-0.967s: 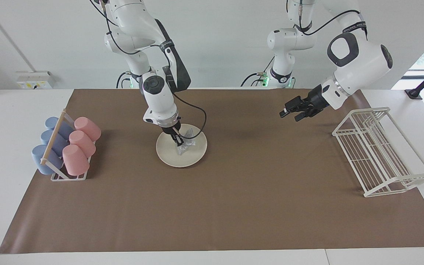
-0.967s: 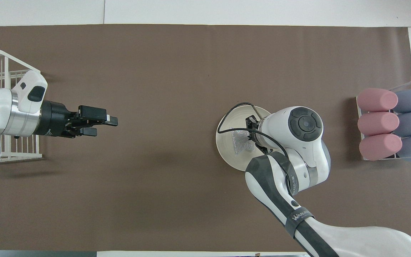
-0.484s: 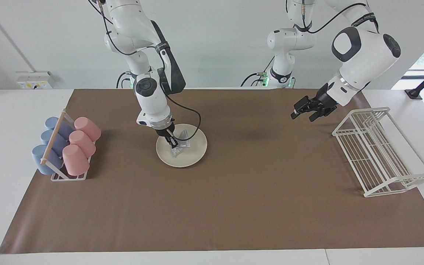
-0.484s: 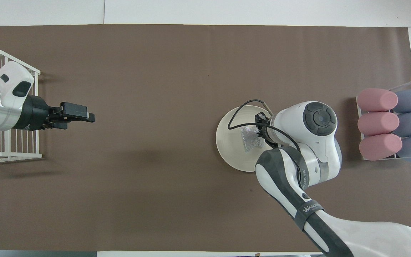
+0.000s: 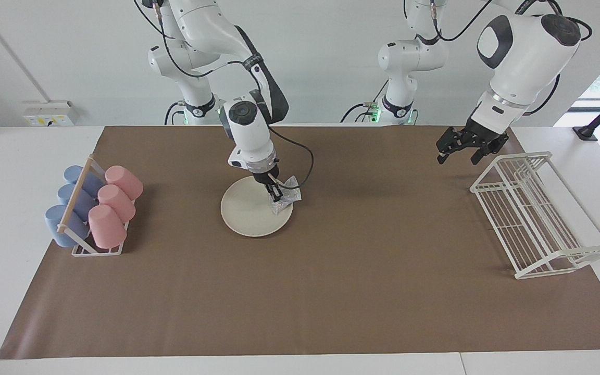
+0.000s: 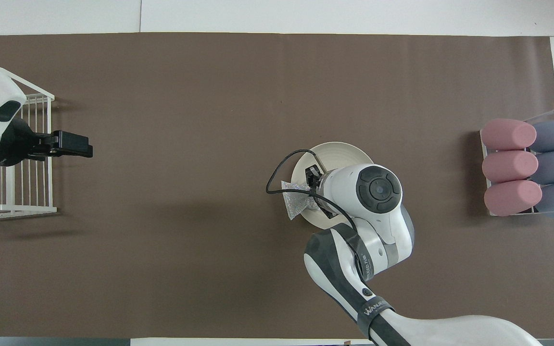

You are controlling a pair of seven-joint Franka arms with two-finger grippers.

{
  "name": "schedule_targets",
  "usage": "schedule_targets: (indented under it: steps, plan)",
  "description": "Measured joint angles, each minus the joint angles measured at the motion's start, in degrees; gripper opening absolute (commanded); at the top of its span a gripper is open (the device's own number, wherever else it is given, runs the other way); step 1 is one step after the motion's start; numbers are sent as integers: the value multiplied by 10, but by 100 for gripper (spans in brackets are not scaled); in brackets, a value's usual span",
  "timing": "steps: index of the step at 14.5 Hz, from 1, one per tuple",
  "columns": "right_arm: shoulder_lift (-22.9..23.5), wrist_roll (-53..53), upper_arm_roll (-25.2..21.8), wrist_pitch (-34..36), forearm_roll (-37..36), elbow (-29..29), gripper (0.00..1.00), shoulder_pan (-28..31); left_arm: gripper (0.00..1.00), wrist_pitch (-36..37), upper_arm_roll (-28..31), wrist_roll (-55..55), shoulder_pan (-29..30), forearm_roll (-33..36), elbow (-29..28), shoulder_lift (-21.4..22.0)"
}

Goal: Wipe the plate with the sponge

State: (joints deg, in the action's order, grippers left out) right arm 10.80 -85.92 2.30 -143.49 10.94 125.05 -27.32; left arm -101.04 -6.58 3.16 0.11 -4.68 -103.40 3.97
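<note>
While the right gripper (image 5: 277,196) pinches the single sponge (image 5: 285,200) at the one plate's (image 5: 248,211) rim toward the left arm's end, its arm bends steeply down from the robots' edge. The left gripper (image 5: 461,148), fingers spread, hangs by the lone white rack (image 5: 534,219) at that end. Six cups, three pink (image 5: 112,205) and three blue (image 5: 73,200), lie racked at the right arm's end.

The round cream plate (image 5: 250,211) lies flat on the brown mat, while the crinkled silvery sponge (image 5: 285,198) rests on its rim toward the left arm's end, overhanging the edge.
</note>
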Motion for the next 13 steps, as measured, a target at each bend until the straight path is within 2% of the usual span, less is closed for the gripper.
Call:
schedule_targets:
  steps: [4, 9, 13]
  plan:
    - [0, 61, -2, 12, 0, 0, 0, 18, 100, 51, -7, 2, -4, 38, 41, 0]
    - [-3, 254, -6, 49, 1, 0, 0, 134, 100, 87, -7, 2, -4, 62, 71, 1]
    - [-4, 210, -3, 54, 3, -1, 0, 108, 100, 108, -1, 5, -4, 63, 74, 4]
